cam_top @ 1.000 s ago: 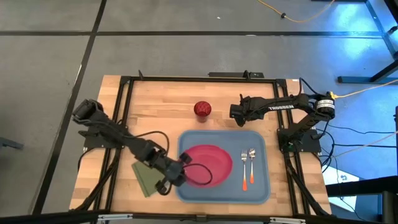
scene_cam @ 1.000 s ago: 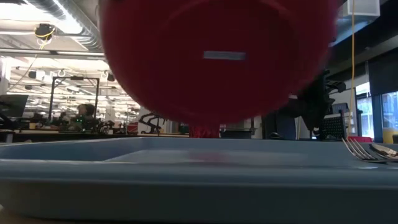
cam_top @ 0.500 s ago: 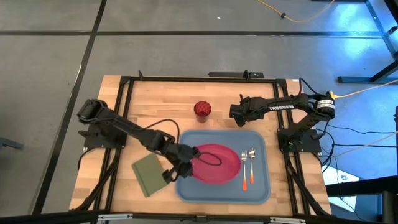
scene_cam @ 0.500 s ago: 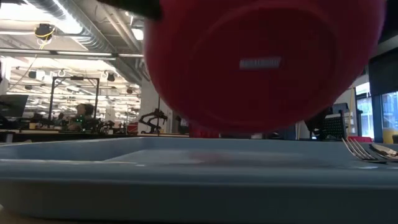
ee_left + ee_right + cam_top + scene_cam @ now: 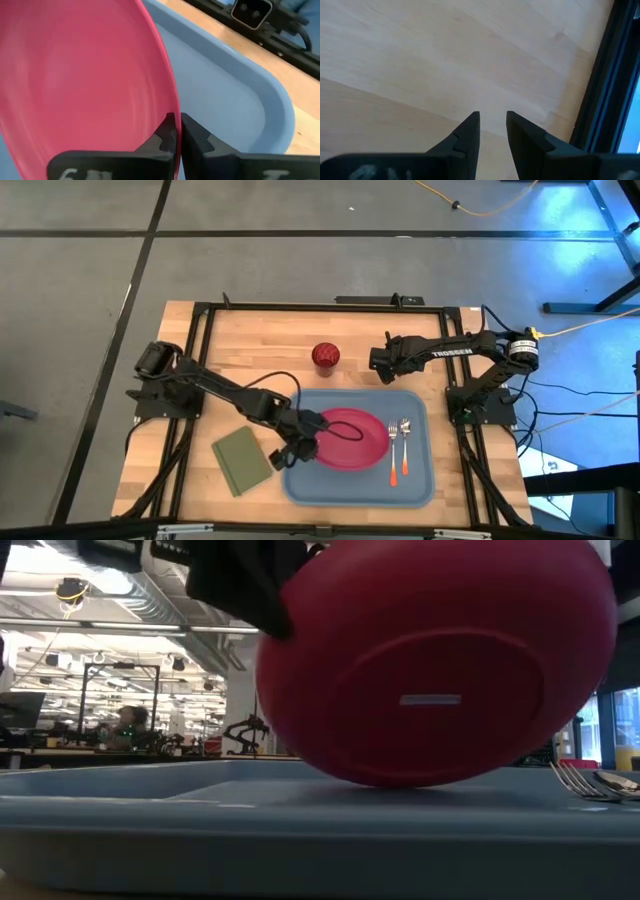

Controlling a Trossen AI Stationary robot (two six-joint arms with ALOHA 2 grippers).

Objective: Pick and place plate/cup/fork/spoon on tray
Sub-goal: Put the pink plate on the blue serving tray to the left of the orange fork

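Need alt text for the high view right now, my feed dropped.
Seen from above, the left gripper is shut on the rim of the pink plate, held over the light-blue tray beside the fork and spoon. The dark-red cup sits on the table behind the tray; the right gripper waits near it.

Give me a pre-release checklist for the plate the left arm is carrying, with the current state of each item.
1. Left tool clamped on the plate rim: ok.
2. Plate over the tray: ok.
3. Plate lying flat on the tray floor: not ok, it is tilted in the low view.
4. Plate clear of the fork and spoon: ok in the high view.
5. Right tool out of the way over bare table: ok.
6. Cup on tray: not ok.
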